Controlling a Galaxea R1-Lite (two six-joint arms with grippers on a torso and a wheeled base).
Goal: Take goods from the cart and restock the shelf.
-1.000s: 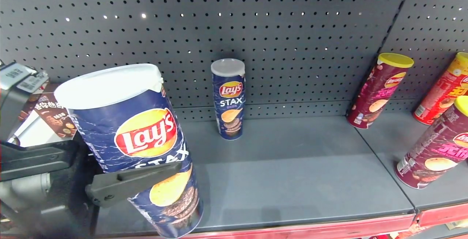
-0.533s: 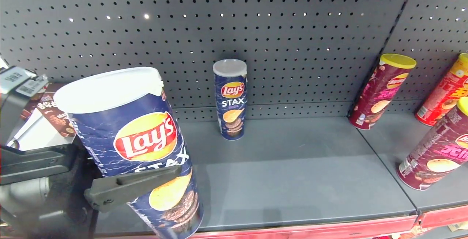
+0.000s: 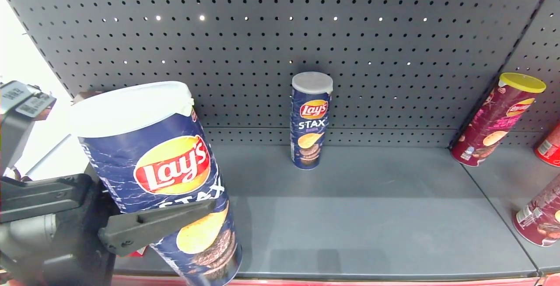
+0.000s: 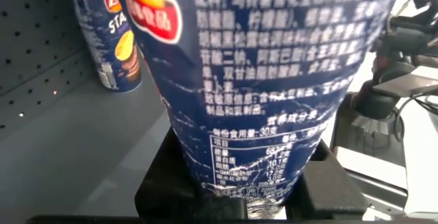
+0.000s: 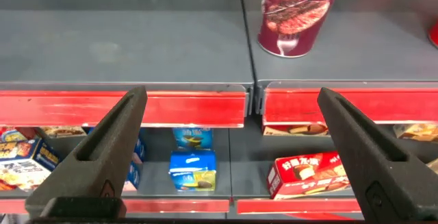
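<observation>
A blue chip can [image 3: 157, 168] with a white lid is tilted over the shelf's [image 3: 358, 216] front left, and my left gripper [image 3: 175, 209] is shut on its lower half. In the left wrist view the held blue chip can [image 4: 267, 80] stands between the fingers of my left gripper [image 4: 250, 183]. A second blue can [image 3: 310, 122] stands upright against the pegboard at mid-shelf, to the right of the held one; it is the second blue can [image 4: 116, 39] behind the held one. My right gripper [image 5: 236, 155] is open below the shelf's red front edge [image 5: 185, 107].
Maroon cans with yellow lids [image 3: 496, 120] [image 3: 538, 216] lean on the adjoining shelf section to the right, with a red can [image 3: 549, 146] at the edge. A maroon can [image 5: 294, 11] stands above my right gripper. Lower shelves hold boxed snacks [image 5: 195, 169].
The head camera has swung left, so the shelf and its cans sit farther right in the picture. The held can keeps its place in view and is now farther from the standing blue can.
</observation>
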